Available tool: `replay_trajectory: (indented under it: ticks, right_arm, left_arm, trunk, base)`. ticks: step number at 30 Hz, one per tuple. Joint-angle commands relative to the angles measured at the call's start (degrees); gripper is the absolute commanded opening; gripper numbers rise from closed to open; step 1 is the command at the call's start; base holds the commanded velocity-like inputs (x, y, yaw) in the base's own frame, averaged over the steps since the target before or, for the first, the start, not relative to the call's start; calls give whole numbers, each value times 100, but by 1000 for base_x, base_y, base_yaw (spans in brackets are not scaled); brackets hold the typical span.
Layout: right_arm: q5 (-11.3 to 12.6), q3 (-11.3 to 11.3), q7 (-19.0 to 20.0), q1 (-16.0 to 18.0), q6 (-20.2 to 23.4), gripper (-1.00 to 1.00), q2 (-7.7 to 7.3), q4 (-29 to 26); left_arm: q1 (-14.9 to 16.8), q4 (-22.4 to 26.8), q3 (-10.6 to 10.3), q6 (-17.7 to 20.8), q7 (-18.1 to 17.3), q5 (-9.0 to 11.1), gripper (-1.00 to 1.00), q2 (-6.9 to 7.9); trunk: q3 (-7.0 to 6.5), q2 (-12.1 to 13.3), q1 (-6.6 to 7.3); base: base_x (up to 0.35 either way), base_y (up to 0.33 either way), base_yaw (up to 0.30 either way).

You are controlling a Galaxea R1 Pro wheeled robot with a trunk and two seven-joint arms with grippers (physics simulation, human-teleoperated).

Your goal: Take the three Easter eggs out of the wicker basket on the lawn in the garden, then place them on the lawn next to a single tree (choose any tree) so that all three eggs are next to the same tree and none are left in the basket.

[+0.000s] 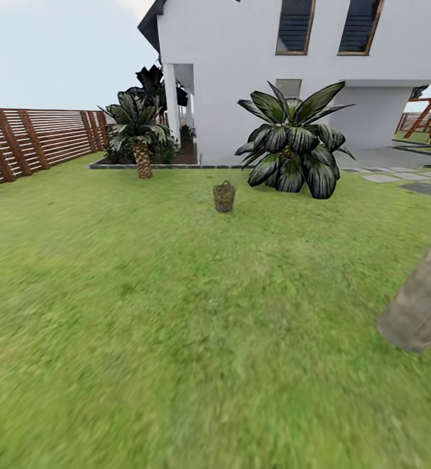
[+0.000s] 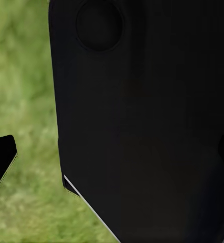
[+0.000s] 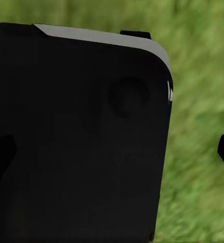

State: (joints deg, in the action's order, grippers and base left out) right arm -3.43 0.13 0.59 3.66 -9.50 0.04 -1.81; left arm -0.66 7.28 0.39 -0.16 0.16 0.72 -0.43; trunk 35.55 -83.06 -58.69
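wicker basket (image 1: 224,197) upright on lawn (image 1: 176,326), tree (image 1: 418,301) at right, end effector states unclear

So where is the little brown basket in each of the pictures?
Head view: the wicker basket stands far ahead on the lawn, near the picture's middle, in front of the white house.
Left wrist view: not in it.
Right wrist view: not in it.
Shared landmark: the green grass runs through all three.

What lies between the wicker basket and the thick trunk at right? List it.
Nothing but lawn: in the head view the stretch from the wicker basket to the tree is bare grass.
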Motion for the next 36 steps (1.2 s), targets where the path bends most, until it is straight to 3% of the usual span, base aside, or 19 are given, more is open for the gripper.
replay_trajectory:
  ticks: [1, 36]
  right_arm:
    - [-35, -4, 3, 3, -17, 100, -1, 5]
    - [-17, 3, 3, 3, -8, 100, 24, 20]
  left_arm:
    - [-4, 11, 4, -3, 2, 7, 100, -1]
    - [-4, 11, 0, -8, 2, 7, 100, -1]
  trunk:
    - [4, -2, -4]
    - [4, -2, -4]
  base:
    - [340, 0, -4]
    - [341, 0, 0]
